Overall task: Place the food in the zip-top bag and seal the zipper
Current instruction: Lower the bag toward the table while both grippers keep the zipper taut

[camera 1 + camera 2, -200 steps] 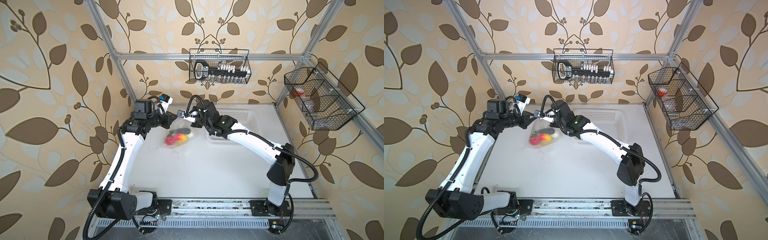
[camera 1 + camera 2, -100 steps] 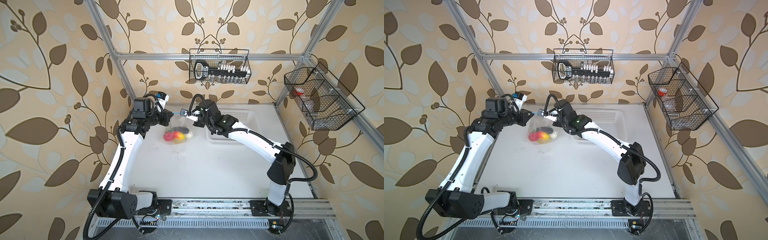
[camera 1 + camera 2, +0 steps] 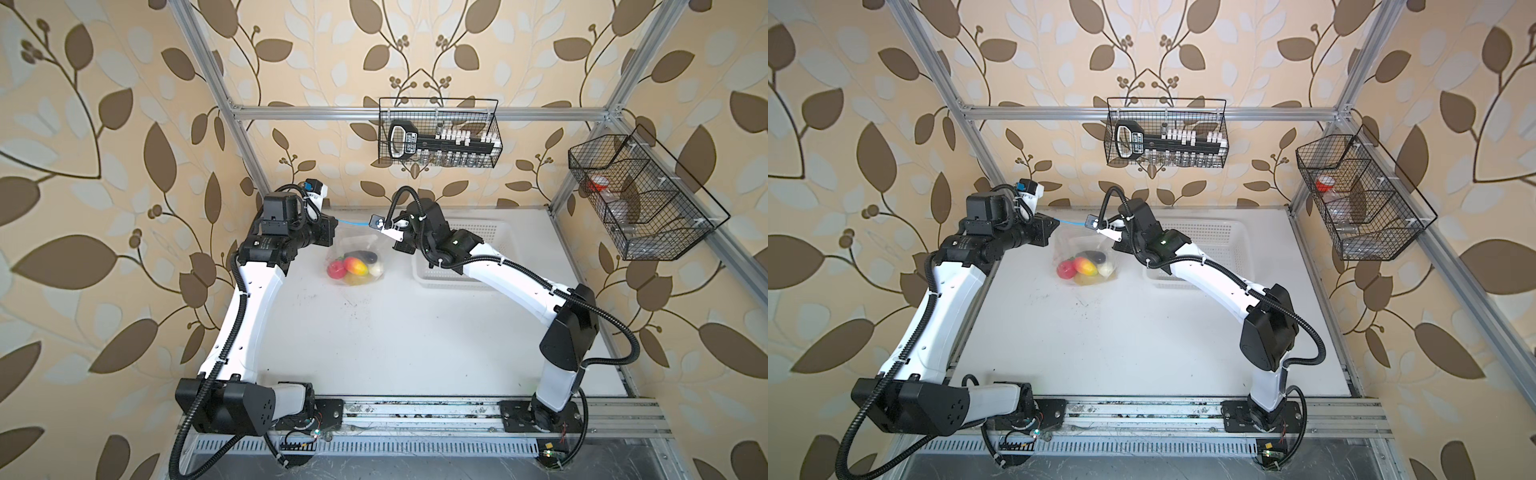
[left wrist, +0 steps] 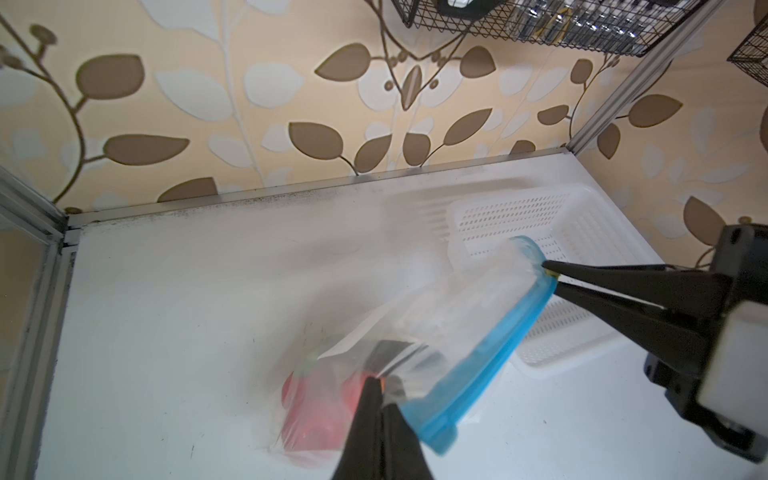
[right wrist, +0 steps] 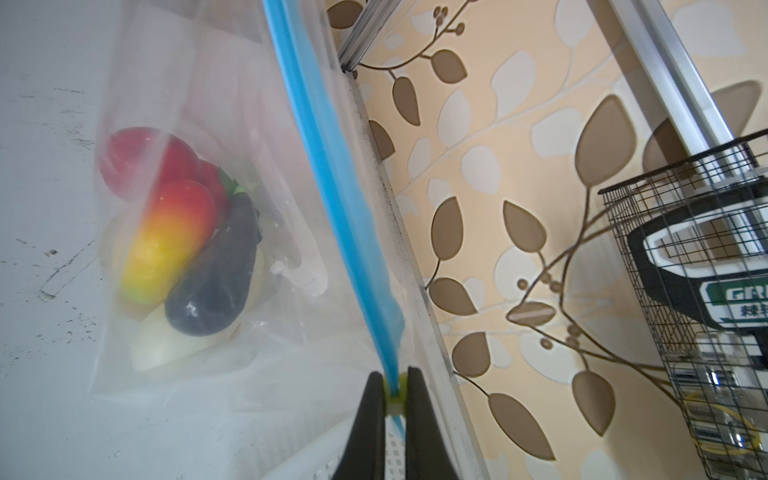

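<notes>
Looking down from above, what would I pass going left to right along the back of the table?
Left arm's fingers → blue zipper → right arm's fingers → white perforated basket → black wire basket on the side wall.

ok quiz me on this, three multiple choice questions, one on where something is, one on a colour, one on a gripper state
1. Where is the food?
A inside the bag
B on top of it
C beside it

2. What colour is the zipper?
A green
B blue
C red

3. The right gripper is:
A open
B shut on food
C shut on the zipper's yellow tab

Answers:
1 A, the pieces show through the clear plastic.
2 B, a blue strip runs along the bag's edge.
3 C, the right wrist view shows the jaws pinching the tab.
</notes>
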`<action>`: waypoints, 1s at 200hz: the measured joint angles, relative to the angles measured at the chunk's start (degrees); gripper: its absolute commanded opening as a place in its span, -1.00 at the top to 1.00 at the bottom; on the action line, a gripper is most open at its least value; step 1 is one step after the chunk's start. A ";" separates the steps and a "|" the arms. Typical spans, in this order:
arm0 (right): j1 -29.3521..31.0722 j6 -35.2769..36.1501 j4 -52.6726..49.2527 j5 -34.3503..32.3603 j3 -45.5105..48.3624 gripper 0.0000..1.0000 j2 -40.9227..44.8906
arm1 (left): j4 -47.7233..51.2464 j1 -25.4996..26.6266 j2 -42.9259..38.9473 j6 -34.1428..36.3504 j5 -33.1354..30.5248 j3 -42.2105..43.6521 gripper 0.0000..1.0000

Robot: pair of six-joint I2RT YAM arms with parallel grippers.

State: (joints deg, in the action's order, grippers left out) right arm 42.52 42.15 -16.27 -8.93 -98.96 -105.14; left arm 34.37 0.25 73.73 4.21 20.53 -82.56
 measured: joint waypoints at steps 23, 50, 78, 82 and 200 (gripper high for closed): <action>-0.85 -0.37 -0.13 0.04 0.37 0.89 0.85 | 0.09 -0.87 0.04 -0.13 -0.63 -0.85 1.00; -1.84 -0.63 -0.22 -0.02 1.09 0.89 1.92 | 0.11 -1.73 0.46 -0.22 -1.70 -1.97 1.00; -2.21 -0.85 -0.26 -0.02 1.92 0.89 2.67 | 0.11 -2.21 0.70 -0.35 -1.73 -2.05 1.00; -2.27 -0.92 -0.33 -0.04 1.97 0.89 2.73 | 0.11 -2.27 0.70 -0.37 -1.75 -2.05 1.00; -3.28 -3.50 -1.09 -0.15 4.83 0.90 6.19 | 0.09 -2.62 0.68 -1.18 -3.23 -2.16 1.00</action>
State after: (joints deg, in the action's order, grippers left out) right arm 39.24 38.65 -17.37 -9.08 -94.13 -98.96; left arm 34.46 -2.37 74.41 3.03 17.30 -84.73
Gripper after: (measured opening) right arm 0.064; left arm 0.049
